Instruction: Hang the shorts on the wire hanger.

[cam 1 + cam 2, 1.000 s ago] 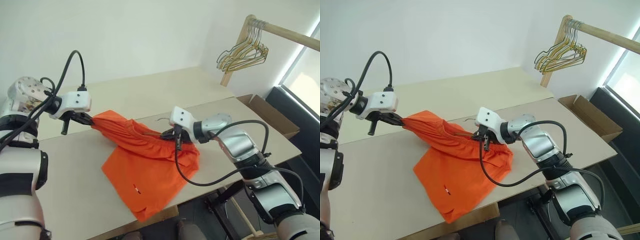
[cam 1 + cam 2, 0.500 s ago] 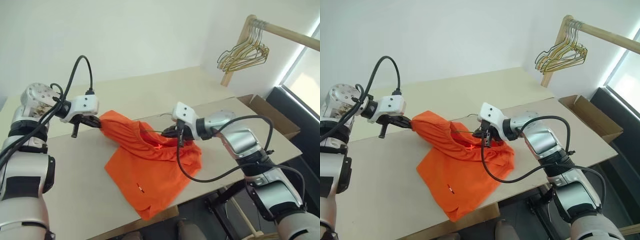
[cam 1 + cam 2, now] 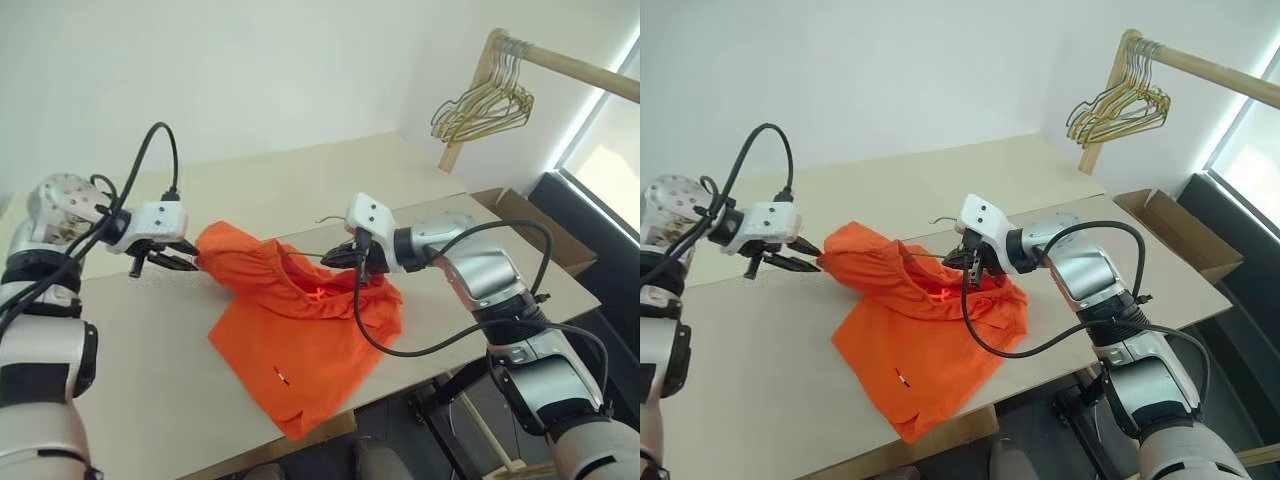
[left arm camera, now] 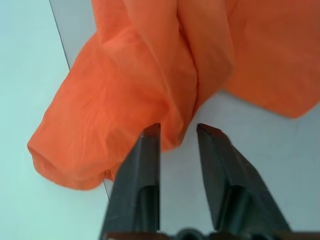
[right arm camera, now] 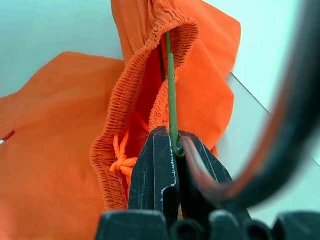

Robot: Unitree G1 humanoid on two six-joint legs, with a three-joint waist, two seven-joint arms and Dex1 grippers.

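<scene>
The right gripper [image 5: 176, 145] is pressed together on the wire hanger [image 5: 171, 87], pinching the thin olive wire just where it runs into the gathered waistband of the shorts [image 3: 300, 320]. The hanger's curved hook [image 3: 940, 219] pokes out on the far side of that gripper, and the rest of the wire is hidden inside the orange fabric. The left gripper [image 4: 177, 132] has its fingers spread apart, with a fold of the shorts' left end lying at and between the tips; whether the fabric touches both fingers cannot be told. In the head views this gripper [image 3: 185, 262] sits just left of the bunched left end of the shorts. The shorts lie bunched along the waistband between the two grippers, while their lower part, with a small white mark [image 3: 274, 376], spreads flat on the near part of the table [image 3: 150, 380]. Far right, a bunch of pale wire hangers [image 3: 485, 105] hangs from a wooden rail [image 3: 590, 72], and a cardboard box [image 3: 535, 228] stands beyond the table's right edge.
</scene>
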